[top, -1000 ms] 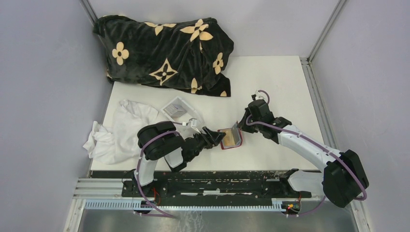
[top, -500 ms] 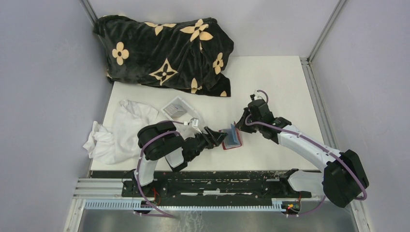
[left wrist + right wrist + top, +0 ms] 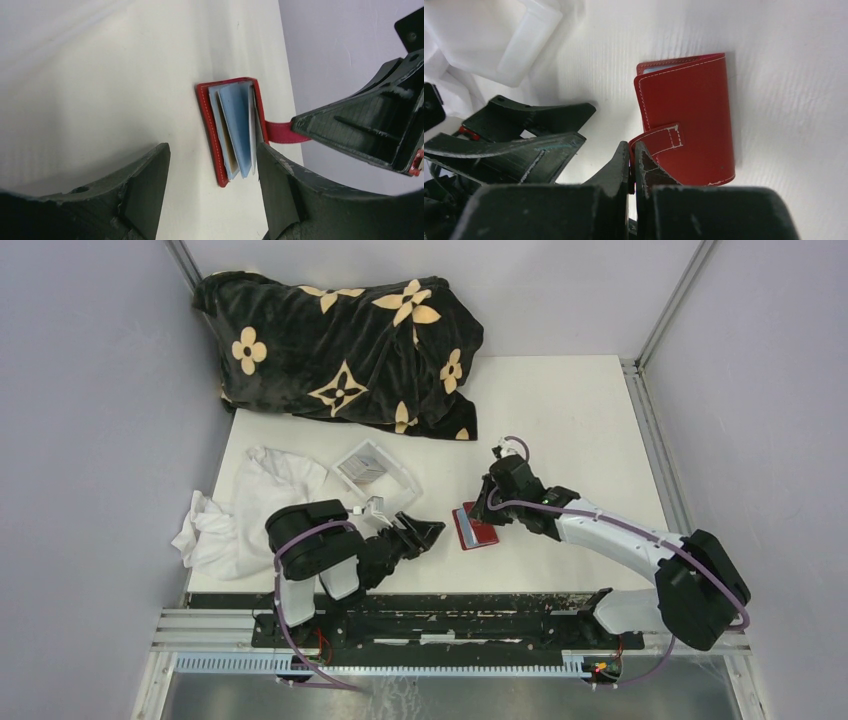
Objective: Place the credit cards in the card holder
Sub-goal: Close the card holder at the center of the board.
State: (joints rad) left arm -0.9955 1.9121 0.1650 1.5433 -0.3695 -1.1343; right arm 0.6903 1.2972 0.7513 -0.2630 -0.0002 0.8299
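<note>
White table (image 3: 560, 420) between grey walls (image 3: 90, 440) carries all you need. Near its front middle lies the small red leather-like folding card holder (image 3: 478, 530), folded almost flat, outer cover up. From the left wrist view you see the thin plastic credit cards (image 3: 236, 125) tucked between its covers. A light blue one is foremost, with a grey one and a yellow-orange edge beside it, slightly fanned and within the red rim as far as you can tell.

Your right hand (image 3: 631, 152) is clenched on the red snap tab (image 3: 664, 136). Your left hand (image 3: 432, 531) is released, just beside the holder's open edge and not touching it.

The step, as I judge it, is closing the flap. Draw the tab across the cover without lifting the holder, and set the left fingers as a stop so the cards cannot slide out.

Further off sit a clear plastic box (image 3: 365, 462), a crumpled white cloth (image 3: 240, 510) and a black blanket with tan flowers (image 3: 340, 340).
</note>
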